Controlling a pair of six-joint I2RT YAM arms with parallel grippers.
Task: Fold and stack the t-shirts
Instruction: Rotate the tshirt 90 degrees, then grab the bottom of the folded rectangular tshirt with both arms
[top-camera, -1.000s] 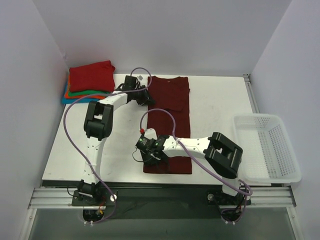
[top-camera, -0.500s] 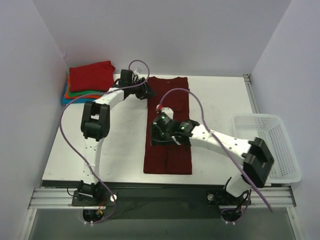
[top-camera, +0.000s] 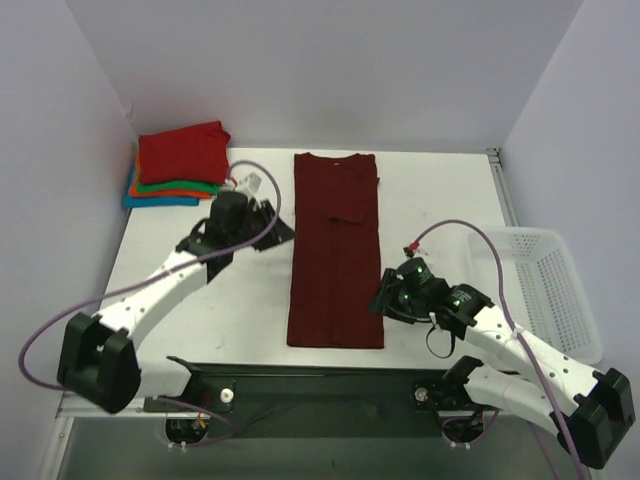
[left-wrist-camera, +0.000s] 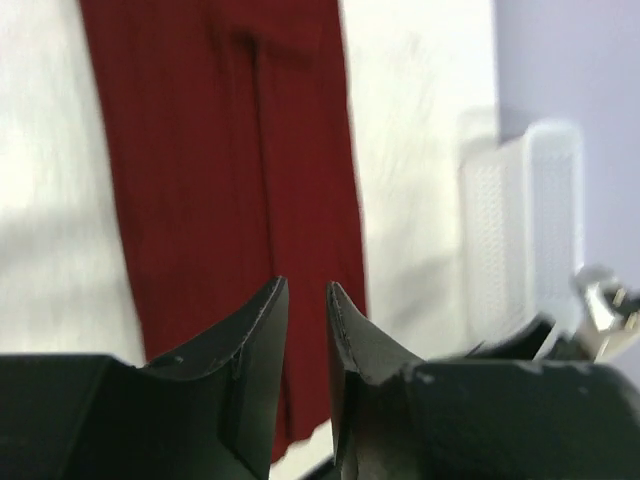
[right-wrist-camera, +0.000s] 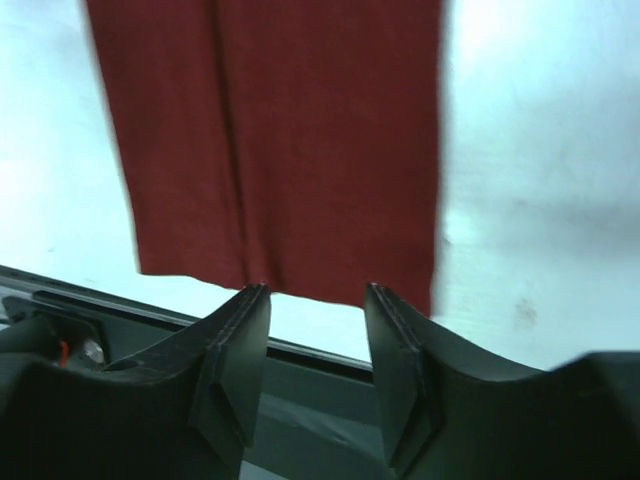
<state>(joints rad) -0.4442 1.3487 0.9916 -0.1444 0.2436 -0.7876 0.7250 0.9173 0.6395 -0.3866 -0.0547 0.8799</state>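
The dark maroon t-shirt lies flat mid-table as a long narrow strip, collar at the far end, also seen in the left wrist view and the right wrist view. Folded red, orange, green and blue t-shirts are stacked at the far left. My left gripper hovers just left of the strip's upper half, jaws a narrow gap apart and empty. Beside the strip's lower right edge, my right gripper stands open and empty.
A white mesh basket sits at the table's right edge. The table's near edge and a dark metal rail lie just below the shirt's hem. Purple cables loop off both arms.
Both arms have drawn back off the maroon shirt: the left from its collar corner down to the left, the right from over its middle to the lower right. The shirt lies still.
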